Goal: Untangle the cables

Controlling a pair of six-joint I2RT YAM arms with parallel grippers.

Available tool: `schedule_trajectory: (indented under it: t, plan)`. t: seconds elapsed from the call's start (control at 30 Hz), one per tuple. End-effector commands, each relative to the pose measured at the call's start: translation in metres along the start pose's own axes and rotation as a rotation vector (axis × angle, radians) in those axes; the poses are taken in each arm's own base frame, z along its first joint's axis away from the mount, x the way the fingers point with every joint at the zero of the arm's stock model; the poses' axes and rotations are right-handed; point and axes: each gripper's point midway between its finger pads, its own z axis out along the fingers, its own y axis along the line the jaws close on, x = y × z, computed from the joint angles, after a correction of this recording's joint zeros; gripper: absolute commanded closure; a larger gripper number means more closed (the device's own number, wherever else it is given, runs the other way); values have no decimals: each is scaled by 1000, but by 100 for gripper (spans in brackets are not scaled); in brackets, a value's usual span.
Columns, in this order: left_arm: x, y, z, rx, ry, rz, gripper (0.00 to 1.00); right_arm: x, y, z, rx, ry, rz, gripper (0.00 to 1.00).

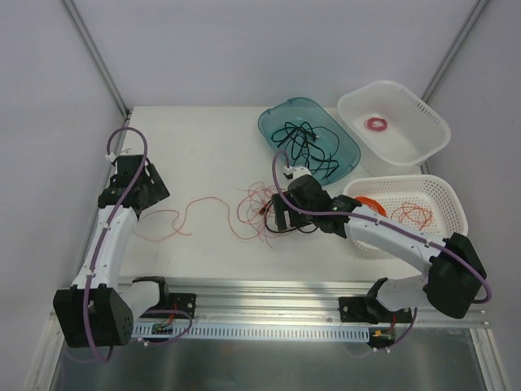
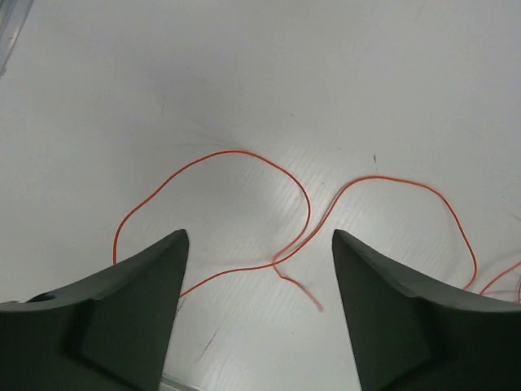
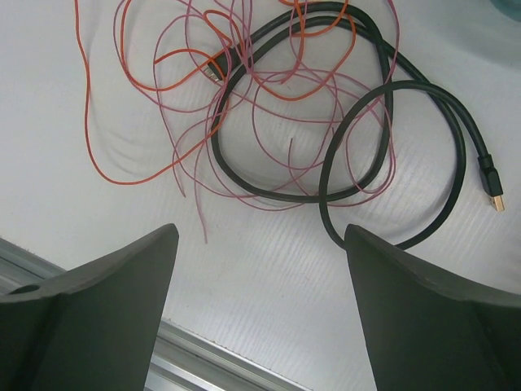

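The cables lie in a loose tangle (image 1: 257, 212) at the table's middle: hair-thin red wires (image 3: 86, 138) crossing a black cord (image 3: 324, 181) that ends in a small plug (image 3: 491, 183). My right gripper (image 1: 281, 218) hovers at the tangle's near right side; in the right wrist view it (image 3: 260, 230) is open and holds nothing. One red wire (image 1: 184, 218) lies stretched out to the left, running out of the tangle. My left gripper (image 1: 153, 195) is above its left end. In the left wrist view that gripper (image 2: 259, 236) is open, and the wire (image 2: 244, 152) rests loose on the table between its fingers.
A teal tray (image 1: 346, 151) at the back holds a black cable. To its right, a white tub (image 1: 427, 122) holds a small pink coil (image 1: 377, 125). A white basket (image 1: 448, 195) at the right holds an orange coil and red wires. A metal rail (image 1: 269, 289) runs along the near edge.
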Motion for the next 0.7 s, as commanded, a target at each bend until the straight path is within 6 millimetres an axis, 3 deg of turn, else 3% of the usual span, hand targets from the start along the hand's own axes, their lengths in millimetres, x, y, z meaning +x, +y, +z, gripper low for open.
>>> schedule_trajectory:
  t: [0.0, 0.07, 0.17, 0.33, 0.67]
  plan:
    - [3, -29, -19, 179, 12, -72, 22, -10, 0, -7, 3, -54, 16, 12]
    - [9, -40, -29, 249, 29, -134, 7, -11, -2, -7, 12, -64, 18, 12]
    - [23, -55, -39, 320, 68, -192, 2, -11, -8, -7, 37, -82, 28, 12]
    - [54, -96, -47, 375, 145, -105, 4, -13, -18, -6, 90, -114, 63, 9]
    - [114, -155, -9, 311, 278, 41, 19, -6, -27, 2, 140, -99, 97, 0]
